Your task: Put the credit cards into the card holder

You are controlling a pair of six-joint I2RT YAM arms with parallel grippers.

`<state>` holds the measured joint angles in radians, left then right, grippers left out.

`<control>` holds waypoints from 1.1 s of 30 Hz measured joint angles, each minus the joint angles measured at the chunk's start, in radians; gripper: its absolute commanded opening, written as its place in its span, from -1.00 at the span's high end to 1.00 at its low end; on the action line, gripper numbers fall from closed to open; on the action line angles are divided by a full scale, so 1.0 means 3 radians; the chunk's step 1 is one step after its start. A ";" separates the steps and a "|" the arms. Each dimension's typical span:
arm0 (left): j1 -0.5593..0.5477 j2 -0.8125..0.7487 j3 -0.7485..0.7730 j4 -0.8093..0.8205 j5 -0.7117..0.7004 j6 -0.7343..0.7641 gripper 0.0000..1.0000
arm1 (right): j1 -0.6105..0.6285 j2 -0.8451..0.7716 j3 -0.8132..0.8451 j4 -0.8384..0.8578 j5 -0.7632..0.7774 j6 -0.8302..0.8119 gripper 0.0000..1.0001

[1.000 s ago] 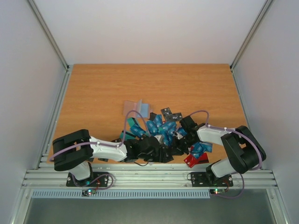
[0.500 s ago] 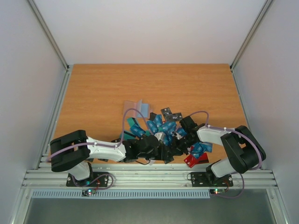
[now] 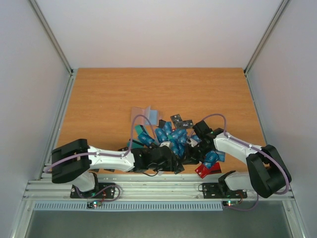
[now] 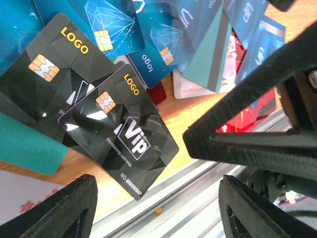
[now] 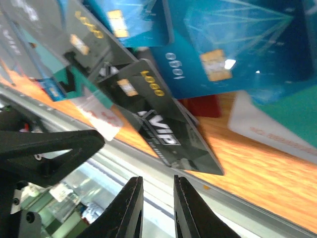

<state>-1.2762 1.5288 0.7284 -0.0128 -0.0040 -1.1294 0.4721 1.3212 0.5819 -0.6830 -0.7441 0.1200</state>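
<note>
Left arm (image 3: 106, 157) has barely moved at the near edge; right arm (image 3: 237, 146) has swung its elbow out to the right. Credit cards (image 3: 173, 136) lie in a loose overlapping heap on the wooden table (image 3: 148, 89), near-centre, between the two wrists; mostly blue, some teal and black, with a red card (image 3: 203, 170) at the near right. Left gripper (image 4: 157, 191) is spread wide and empty, hanging over a black VIP card (image 4: 126, 131) by the metal rail (image 4: 198, 198). Right gripper (image 5: 157, 179) is nearly pressed together, with a thin gap and nothing pinched. Card holder not made out in the heap. Translucent plastic sheet (image 3: 142, 114) lies just behind the pile.
</note>
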 measured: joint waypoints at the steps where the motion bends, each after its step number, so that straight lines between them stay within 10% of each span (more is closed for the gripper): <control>1: -0.0003 0.0071 0.0042 -0.0024 0.0000 -0.0003 -0.42 | 0.0000 0.0004 0.0004 -0.0036 0.0060 -0.0029 0.62; 33: 0.0085 0.0351 -0.0309 0.0917 -0.0004 -0.0373 -0.47 | 0.0071 0.0591 -0.0050 0.0289 -0.0031 -0.0015 0.66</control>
<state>-1.2507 1.6341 0.6357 0.2623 -0.0051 -1.2411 0.4934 1.4986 0.5671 -0.5964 -0.7532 0.1154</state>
